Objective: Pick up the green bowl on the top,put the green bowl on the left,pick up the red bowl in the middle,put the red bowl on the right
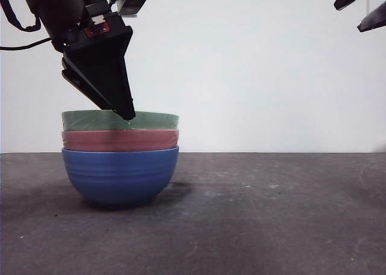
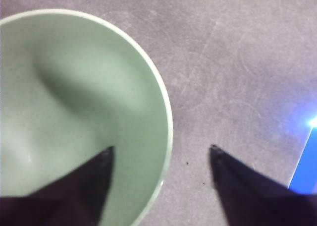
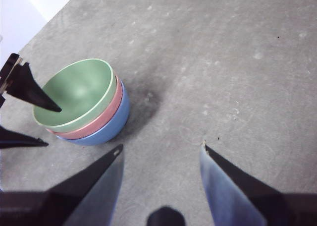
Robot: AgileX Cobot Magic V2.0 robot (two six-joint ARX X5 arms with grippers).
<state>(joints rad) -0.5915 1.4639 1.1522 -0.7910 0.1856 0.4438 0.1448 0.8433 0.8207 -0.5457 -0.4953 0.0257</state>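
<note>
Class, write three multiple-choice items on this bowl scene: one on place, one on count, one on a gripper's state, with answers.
1. Where is the green bowl?
A. on top of the stack
B. alone on the table
C. under the blue bowl

2. How many bowls are stacked?
A. two
B. three
C. four

3. How does the left gripper stand?
A. shut on the red bowl
B. open, straddling the green rim
C. out of view

Answers: A, green sits uppermost; B, green, red, blue; B, one jaw inside, one outside the rim.

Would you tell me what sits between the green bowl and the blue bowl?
The red bowl sits nested between the green bowl and blue bowl, seen in the front view.
</note>
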